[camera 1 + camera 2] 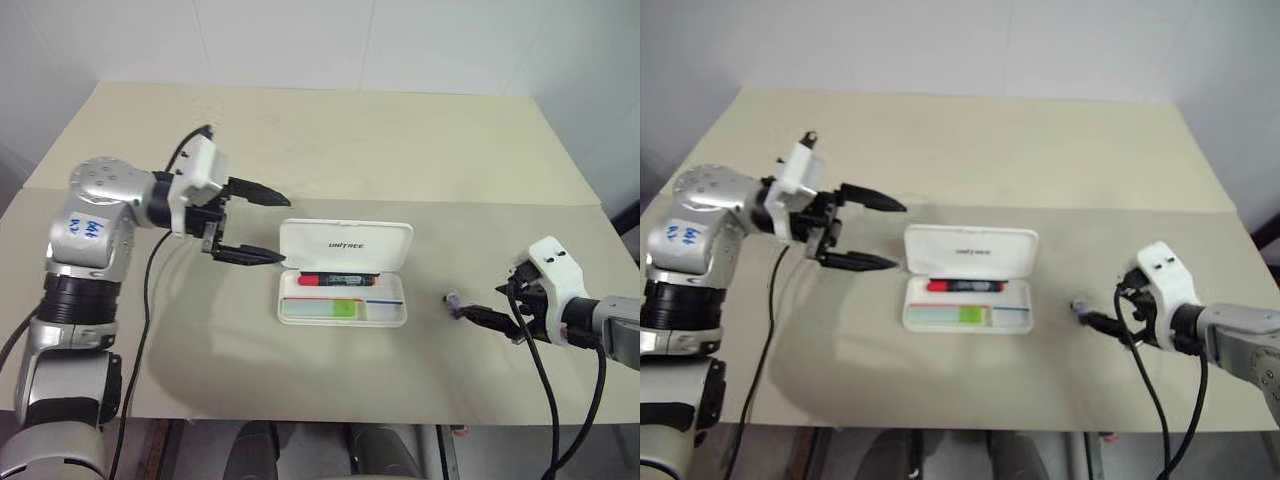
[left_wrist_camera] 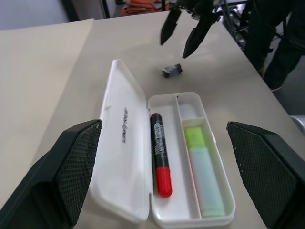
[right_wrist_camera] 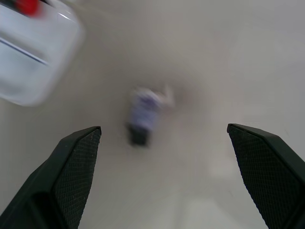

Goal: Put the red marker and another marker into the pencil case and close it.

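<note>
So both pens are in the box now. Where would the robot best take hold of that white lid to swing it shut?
Probably the lid's long free edge, the one farthest from the tray. The lid lies open behind the tray, hinged along their shared edge, so a push there would likely swing it over the red marker and green marker. The left gripper, open beside the lid, is nearest; come from behind.

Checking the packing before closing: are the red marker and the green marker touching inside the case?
Apart. The left wrist view shows a divider wall between the red marker and the green marker in the pencil case.
</note>
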You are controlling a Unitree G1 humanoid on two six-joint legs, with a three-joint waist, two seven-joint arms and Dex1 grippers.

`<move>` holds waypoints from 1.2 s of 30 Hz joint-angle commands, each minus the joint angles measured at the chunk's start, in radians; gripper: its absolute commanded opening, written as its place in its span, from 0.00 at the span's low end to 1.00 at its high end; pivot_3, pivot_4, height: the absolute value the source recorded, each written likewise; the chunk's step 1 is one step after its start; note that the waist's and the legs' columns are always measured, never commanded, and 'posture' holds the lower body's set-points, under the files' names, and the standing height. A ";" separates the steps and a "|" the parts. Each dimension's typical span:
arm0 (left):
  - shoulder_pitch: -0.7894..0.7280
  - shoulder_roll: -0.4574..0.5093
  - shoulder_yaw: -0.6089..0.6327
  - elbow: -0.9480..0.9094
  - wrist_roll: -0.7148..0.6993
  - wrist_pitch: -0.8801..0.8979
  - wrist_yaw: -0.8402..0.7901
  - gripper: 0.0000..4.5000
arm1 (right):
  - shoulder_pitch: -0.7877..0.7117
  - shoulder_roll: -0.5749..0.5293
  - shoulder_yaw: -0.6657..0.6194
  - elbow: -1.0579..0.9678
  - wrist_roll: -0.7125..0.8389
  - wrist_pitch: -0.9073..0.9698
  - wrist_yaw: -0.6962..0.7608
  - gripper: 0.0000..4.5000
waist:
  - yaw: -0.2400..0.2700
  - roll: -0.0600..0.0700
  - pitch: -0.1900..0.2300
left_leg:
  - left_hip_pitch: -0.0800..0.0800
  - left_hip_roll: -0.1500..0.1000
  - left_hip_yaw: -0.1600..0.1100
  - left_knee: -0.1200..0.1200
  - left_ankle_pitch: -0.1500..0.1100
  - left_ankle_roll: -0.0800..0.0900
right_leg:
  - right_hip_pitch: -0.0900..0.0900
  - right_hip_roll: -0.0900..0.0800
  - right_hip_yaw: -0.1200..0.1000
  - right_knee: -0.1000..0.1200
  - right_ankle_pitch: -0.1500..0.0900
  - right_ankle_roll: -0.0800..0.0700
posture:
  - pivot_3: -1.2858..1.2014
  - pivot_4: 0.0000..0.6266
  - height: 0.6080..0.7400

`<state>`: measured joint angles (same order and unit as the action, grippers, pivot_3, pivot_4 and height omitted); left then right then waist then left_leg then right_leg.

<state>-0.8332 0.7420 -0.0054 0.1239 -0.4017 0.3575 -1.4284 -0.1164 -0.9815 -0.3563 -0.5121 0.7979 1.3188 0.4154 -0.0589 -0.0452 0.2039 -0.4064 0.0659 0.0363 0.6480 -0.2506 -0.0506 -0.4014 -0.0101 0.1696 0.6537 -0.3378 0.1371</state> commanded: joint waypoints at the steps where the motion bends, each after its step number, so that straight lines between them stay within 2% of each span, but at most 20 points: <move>1: 0.023 0.045 0.043 -0.034 -0.012 -0.027 0.002 0.99 | -0.032 0.008 0.032 0.021 -0.031 0.024 -0.019 1.00 | -0.005 0.000 0.000 | 0.000 0.000 0.000 0.000 0.000 0.000 | 0.000 0.000 0.000 0.000 0.000 0.000 | 0.52 0.24 1.00; 13: 0.135 0.112 0.086 -0.153 -0.037 0.015 0.063 0.99 | -0.153 0.038 0.210 0.139 -0.113 -0.016 0.027 1.00 | -0.006 0.000 0.000 | 0.000 0.000 0.001 -0.001 0.000 0.000 | -0.001 0.000 0.000 0.000 0.000 0.000 | 0.52 0.24 1.00; 25: 0.193 0.121 0.087 -0.188 -0.040 -0.003 0.094 0.99 | -0.255 0.015 0.222 0.094 -0.085 0.101 0.068 1.00 | -0.019 0.000 0.000 | -0.001 0.000 0.001 -0.002 0.000 0.000 | -0.002 0.000 0.000 -0.001 0.000 0.000 | 0.52 0.24 1.00; 36: 0.190 0.094 0.063 -0.175 -0.029 -0.035 0.104 0.99 | -0.311 0.066 0.205 0.060 -0.072 0.236 0.044 1.00 | -0.024 0.000 0.000 | -0.005 0.000 0.001 -0.002 0.000 0.000 | -0.007 0.000 0.000 0.000 0.000 0.000 | 0.52 0.24 1.00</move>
<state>-0.6402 0.8361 0.0532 -0.0318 -0.4261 0.3382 -1.3303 -0.4117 -0.9247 -0.1264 -0.4280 0.7274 1.5366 0.4673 -0.0827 -0.0451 0.2039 -0.4110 0.0664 0.0378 0.6461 -0.2510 -0.0503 -0.4082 -0.0104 0.1701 0.6532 -0.3380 0.1368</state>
